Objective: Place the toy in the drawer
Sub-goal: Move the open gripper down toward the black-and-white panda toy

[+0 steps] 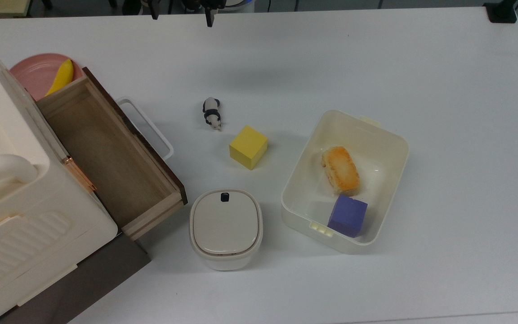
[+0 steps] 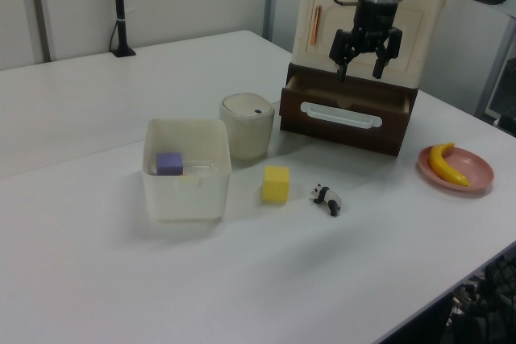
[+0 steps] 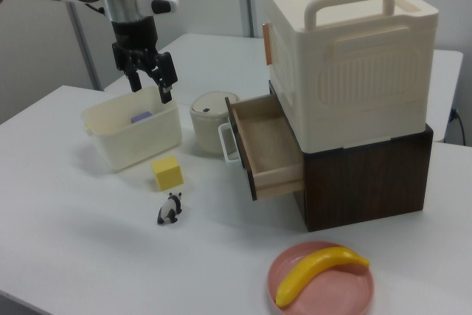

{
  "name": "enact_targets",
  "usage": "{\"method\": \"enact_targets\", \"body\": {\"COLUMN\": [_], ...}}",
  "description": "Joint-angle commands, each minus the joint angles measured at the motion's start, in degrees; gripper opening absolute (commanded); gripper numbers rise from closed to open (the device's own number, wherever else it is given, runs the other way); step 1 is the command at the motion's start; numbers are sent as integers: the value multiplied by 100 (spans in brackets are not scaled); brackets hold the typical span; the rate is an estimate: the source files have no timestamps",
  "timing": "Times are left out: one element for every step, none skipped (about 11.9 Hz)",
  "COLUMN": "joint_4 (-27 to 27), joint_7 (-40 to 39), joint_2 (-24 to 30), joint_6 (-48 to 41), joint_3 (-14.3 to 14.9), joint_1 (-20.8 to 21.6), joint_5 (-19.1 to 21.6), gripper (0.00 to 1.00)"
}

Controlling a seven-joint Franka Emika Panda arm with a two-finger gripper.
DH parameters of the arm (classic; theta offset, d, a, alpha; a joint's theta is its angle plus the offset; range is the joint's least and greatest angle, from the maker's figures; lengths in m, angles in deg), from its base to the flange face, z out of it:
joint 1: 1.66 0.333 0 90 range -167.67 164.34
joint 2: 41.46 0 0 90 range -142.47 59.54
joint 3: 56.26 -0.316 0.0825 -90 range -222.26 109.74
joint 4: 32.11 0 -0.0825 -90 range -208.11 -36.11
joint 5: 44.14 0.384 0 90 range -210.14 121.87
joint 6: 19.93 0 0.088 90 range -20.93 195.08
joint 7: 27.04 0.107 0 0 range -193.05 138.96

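Here the gripper (image 3: 150,84) hangs spread above a white table (image 1: 443,67), toy (image 1: 212,113) lying there

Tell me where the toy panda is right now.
The toy panda lies on the white table, just up and to the top view's left of the yellow cube, between the open drawer and the cream tub.

Panda toy (image 2: 327,197) beside yellow cube (image 2: 276,184)

A purple cube (image 1: 347,215) and bread (image 1: 341,169) lie in the tub (image 1: 301,189).
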Motion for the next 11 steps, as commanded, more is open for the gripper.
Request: {"method": "enact_targets", "body": {"joint_4": [-339,-377,-455,-543,-614,-649,-693,-728,-885,-1035,-1149], "joint_7": [-1148,-1150,-1220,-1438,-1745,-1896,-1880,-1853,-1836,-1836,-1810], "joint_2": [257,259,259,241,224,224,232,232,258,259,267], "joint_6": [283,329,339,469,592,594,585,585,602,620,646], "joint_3": [17,17,8,8,8,8,-26,-44,-88,-106,-106], "joint_1": [-53,-28,-10,-1,-1,-1,-1,-1,-1,-1,16], "joint_5": [272,292,292,292,300,301,301,301,301,301,292], "gripper": [100,100,100,100,100,100,100,100,100,100,100]}}
